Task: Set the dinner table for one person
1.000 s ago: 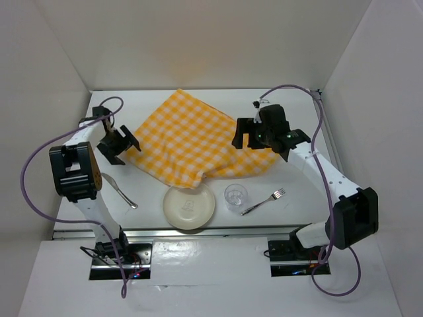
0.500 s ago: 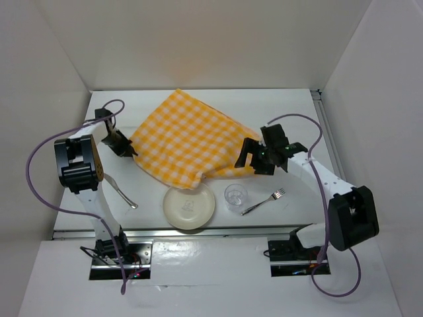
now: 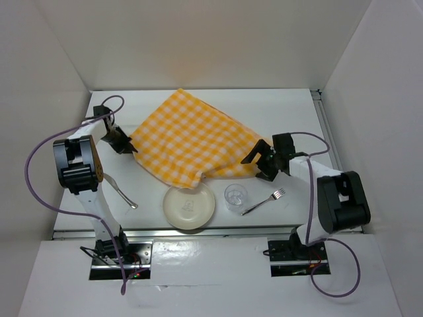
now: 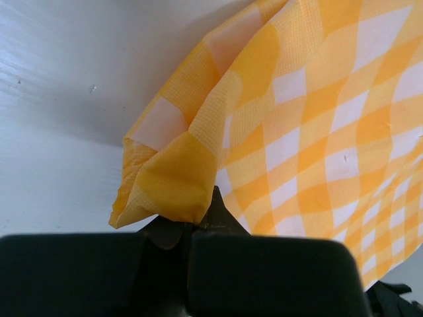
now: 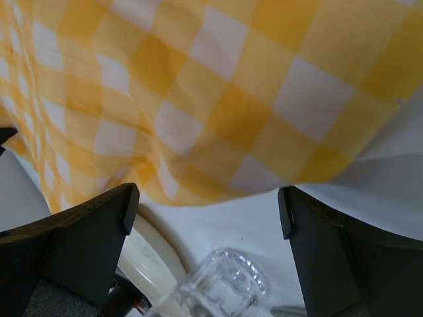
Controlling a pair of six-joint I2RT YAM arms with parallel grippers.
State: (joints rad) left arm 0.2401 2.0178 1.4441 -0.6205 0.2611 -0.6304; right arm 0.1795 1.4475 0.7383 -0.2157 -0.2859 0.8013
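Note:
A yellow-and-white checked cloth [image 3: 192, 140] lies crumpled on the white dinner table [image 3: 284, 112]. My left gripper [image 3: 123, 141] is shut on the cloth's left corner; the left wrist view shows that folded corner [image 4: 173, 185] pinched between the jaws of my left gripper [image 4: 190, 228]. My right gripper [image 3: 259, 160] stands open and low at the cloth's right corner. In the right wrist view the cloth's edge [image 5: 198, 112] lies just beyond the open right gripper [image 5: 207, 208], nothing between its fingers.
A cream plate [image 3: 190, 206] sits at the front, a clear glass [image 3: 236, 195] right of it, then a fork [image 3: 263, 201]. A spoon [image 3: 119, 190] lies front left. The glass [image 5: 225, 284] and the plate's rim [image 5: 149, 254] are in front and to the left of the right gripper.
My left gripper closed on the cloth's left corner. The right arm swung down and toward the near right, coming low at the cloth's right corner, still open.

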